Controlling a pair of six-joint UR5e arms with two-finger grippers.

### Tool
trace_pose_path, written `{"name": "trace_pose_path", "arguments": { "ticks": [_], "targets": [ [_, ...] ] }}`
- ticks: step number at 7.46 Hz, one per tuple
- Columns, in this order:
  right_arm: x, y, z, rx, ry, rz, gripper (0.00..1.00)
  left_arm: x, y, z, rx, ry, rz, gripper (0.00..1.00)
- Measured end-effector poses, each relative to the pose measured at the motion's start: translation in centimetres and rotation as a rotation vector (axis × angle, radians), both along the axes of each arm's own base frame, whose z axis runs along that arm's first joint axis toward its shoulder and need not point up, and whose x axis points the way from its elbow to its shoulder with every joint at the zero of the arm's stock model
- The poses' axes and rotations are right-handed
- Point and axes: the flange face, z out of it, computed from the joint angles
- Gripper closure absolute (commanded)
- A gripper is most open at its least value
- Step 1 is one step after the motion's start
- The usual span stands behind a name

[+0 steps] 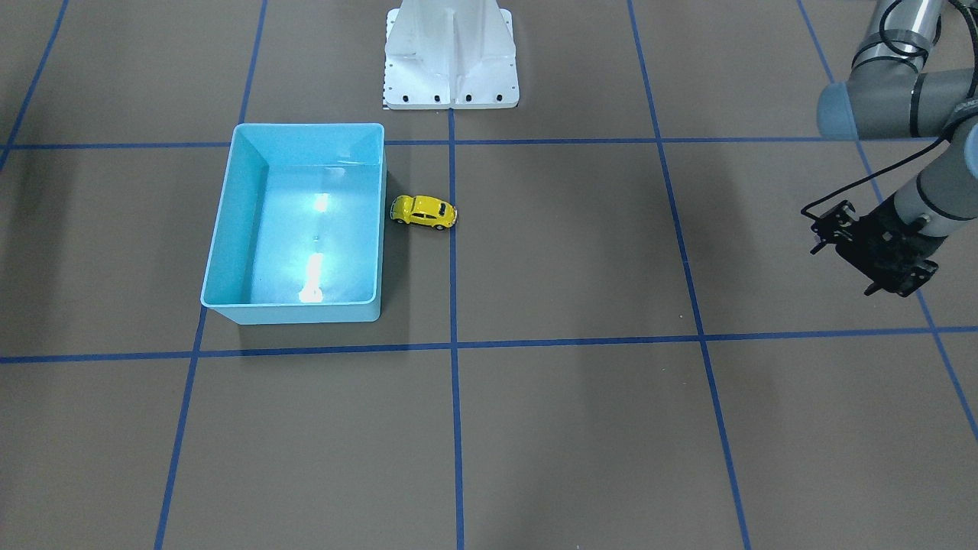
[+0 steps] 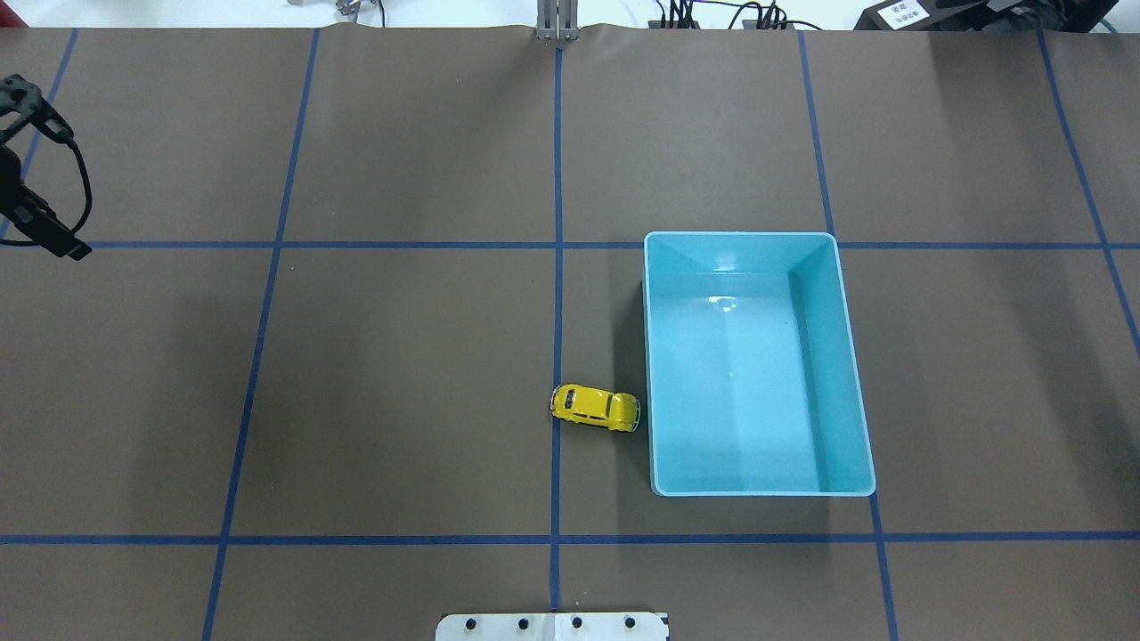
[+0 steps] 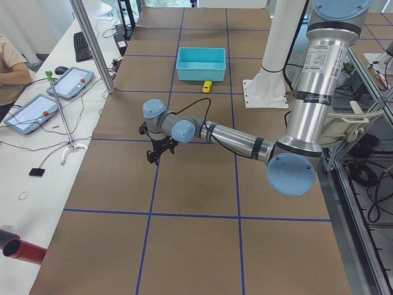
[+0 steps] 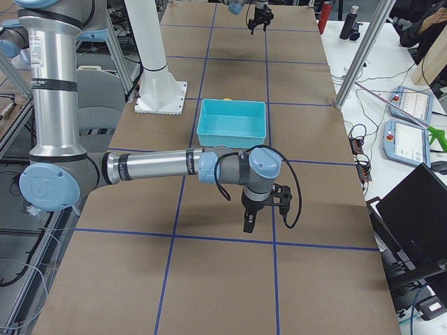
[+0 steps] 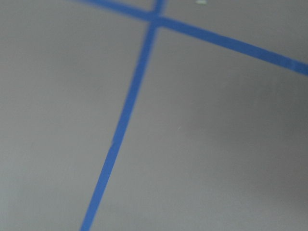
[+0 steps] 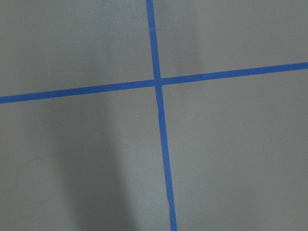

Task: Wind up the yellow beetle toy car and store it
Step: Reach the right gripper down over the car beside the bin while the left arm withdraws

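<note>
The yellow beetle toy car (image 1: 424, 211) (image 2: 595, 408) (image 3: 207, 86) stands on its wheels on the brown table, close beside the long wall of the light blue bin (image 1: 229, 229) (image 2: 855, 374) (image 4: 232, 129) and outside it. The bin holds nothing. My left gripper (image 1: 867, 256) (image 2: 22, 169) (image 3: 151, 158) hangs far off at the table's left end, pointing down; its fingers are wide open and hold nothing. My right gripper (image 4: 247, 225) shows only in the right side view, over bare table past the bin; it is wide open. Both wrist views show only table and blue tape.
The white robot base (image 1: 451, 57) (image 2: 552, 626) stands at the table's near middle edge. Blue tape lines grid the brown table. Along the operators' side there are tablets (image 3: 73, 81), a metal pole (image 3: 92, 43), cables and a person's arm (image 3: 12, 70).
</note>
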Motion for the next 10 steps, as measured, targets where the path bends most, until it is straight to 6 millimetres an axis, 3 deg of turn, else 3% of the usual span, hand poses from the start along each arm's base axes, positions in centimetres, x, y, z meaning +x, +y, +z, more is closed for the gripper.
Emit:
{"name": "trace_pose_path", "arguments": {
  "ticks": [2,4,5,7,8,10],
  "targets": [
    [-1.5,-2.2,-2.7,0.023,-0.003,-0.025,0.0,-5.6,0.6,2.8,-0.119,0.033,-0.122,0.0],
    [-2.4,-3.1,-8.1,0.072,-0.008,-0.042,0.0,-12.7,3.8,7.0,-0.288,0.097,-0.265,0.0],
    [-3.7,-3.1,-11.9,0.136,-0.013,-0.065,0.0,-16.2,5.7,8.9,-0.336,0.111,-0.334,0.0],
    [-9.0,-2.2,-20.6,0.284,-0.04,-0.147,0.0,-20.9,10.1,11.2,-0.38,0.119,-0.428,0.0],
    [-12.5,-2.2,-26.3,0.376,-0.067,-0.196,0.0,-22.0,12.0,12.4,-0.374,0.106,-0.431,0.0],
    [-20.8,-1.1,-36.3,0.55,-0.126,-0.331,0.0,-22.8,13.2,14.5,-0.35,0.068,-0.396,0.0]
  ]
}}
